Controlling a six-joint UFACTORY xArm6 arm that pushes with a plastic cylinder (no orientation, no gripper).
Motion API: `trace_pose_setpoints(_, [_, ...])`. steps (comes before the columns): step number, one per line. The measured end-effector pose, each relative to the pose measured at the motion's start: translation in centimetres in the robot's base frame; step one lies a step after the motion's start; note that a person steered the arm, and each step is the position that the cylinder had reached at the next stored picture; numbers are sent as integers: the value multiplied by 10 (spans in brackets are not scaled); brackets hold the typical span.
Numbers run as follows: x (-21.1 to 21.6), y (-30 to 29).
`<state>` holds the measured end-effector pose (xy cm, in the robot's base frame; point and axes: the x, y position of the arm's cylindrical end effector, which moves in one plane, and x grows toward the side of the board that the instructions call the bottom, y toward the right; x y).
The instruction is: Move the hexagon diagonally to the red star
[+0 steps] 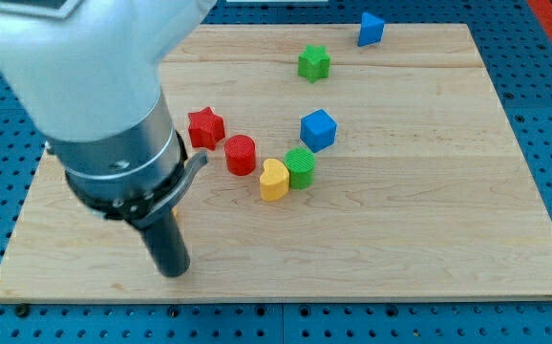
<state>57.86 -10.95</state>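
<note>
The red star point(204, 126) lies left of the board's middle. My tip point(173, 272) rests on the wooden board point(400, 229) near its bottom left, well below the red star. A small yellow-orange sliver point(174, 212) shows beside the rod, and its shape cannot be made out. No hexagon is clearly visible, and the arm's body hides the board's left part.
A red round block point(241, 155) sits right of the red star. A yellow heart point(274, 180) touches a green round block point(301, 166), with a blue cube point(318, 129) above them. A green star point(313, 63) and a blue block point(371, 29) lie near the top.
</note>
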Motion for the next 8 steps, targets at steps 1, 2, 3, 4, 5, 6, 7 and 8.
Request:
trace_pose_setpoints(1, [-33, -39])
trace_pose_setpoints(2, [-75, -36])
trace_pose_setpoints(3, [-45, -17])
trace_pose_setpoints(4, [-28, 16])
trace_pose_setpoints(5, [-82, 14])
trace_pose_setpoints(6, [-126, -31])
trace_pose_setpoints(7, [-163, -48])
trace_pose_setpoints(8, [-123, -45])
